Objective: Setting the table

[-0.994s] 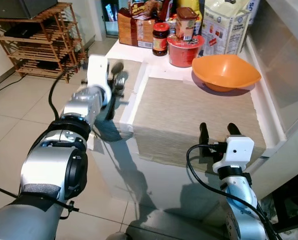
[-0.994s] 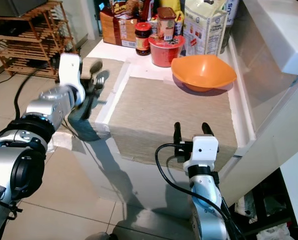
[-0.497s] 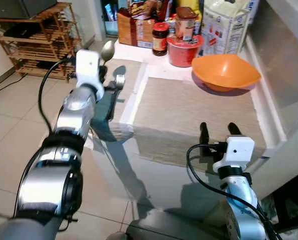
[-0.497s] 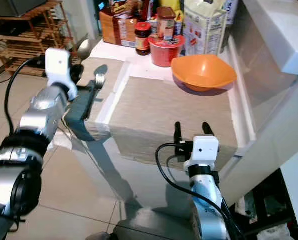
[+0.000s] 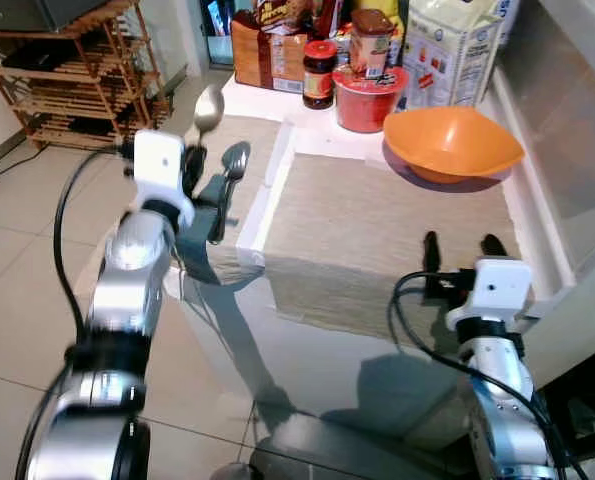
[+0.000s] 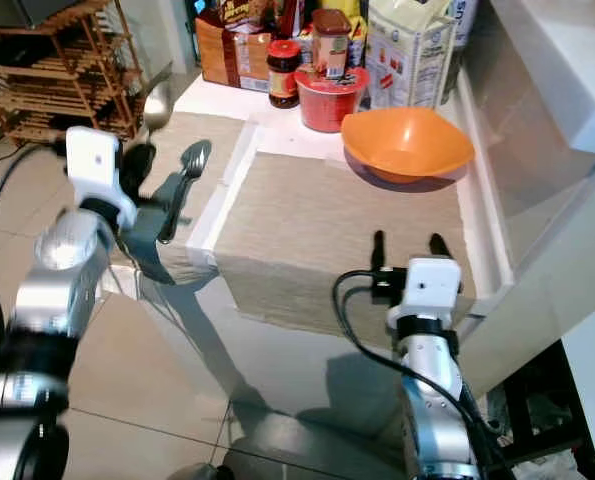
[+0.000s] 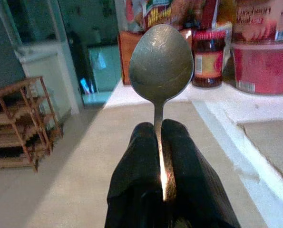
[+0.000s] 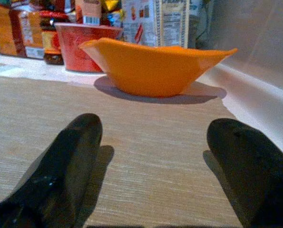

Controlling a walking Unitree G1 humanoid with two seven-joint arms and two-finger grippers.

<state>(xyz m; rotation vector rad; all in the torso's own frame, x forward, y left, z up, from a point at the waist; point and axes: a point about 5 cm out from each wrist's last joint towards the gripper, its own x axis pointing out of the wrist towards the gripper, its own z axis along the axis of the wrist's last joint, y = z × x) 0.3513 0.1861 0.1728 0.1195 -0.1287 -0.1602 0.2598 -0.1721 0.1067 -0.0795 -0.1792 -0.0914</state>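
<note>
My left gripper is shut on the handle of a metal spoon, held upright over the left edge of the table; the spoon's bowl rises above the black fingertips. A second utensil, apparently a fork, lies on the left placemat just beside that gripper. My right gripper stands open, with nothing between its fingers, over the near right part of the beige central placemat. An orange bowl sits at the far right of that mat, beyond the open fingers.
Jars, a red tub, boxes and a carton crowd the back of the table. A wooden rack stands on the tiled floor at the left. A white ledge and wall border the table on the right.
My left gripper has drawn back toward the table's left edge with the spoon, which now stands upright. The right gripper has shifted slightly right and forward, still open.
</note>
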